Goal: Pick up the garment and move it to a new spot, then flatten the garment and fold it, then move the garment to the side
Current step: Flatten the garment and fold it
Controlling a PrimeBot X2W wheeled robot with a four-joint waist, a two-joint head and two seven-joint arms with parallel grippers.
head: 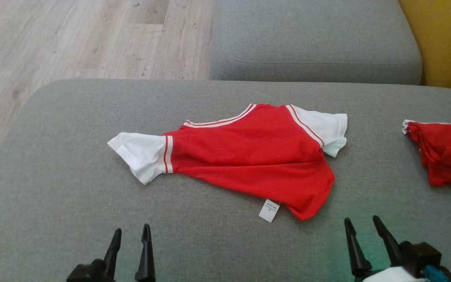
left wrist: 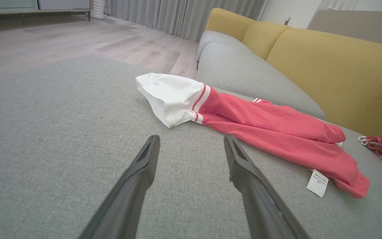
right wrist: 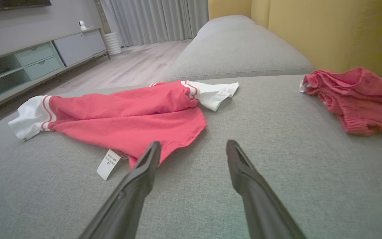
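While the red shirt (head: 249, 156) lies rumpled on the cushion (head: 53, 196), the left gripper (head: 131, 229) and right gripper (head: 361, 219) hover near it, jaws wide, empty; gripping both shoulders evenly should lift it cleanly.

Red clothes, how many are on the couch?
2: a red-and-white shirt in the middle, and a crumpled red garment to its right, partly out of frame.
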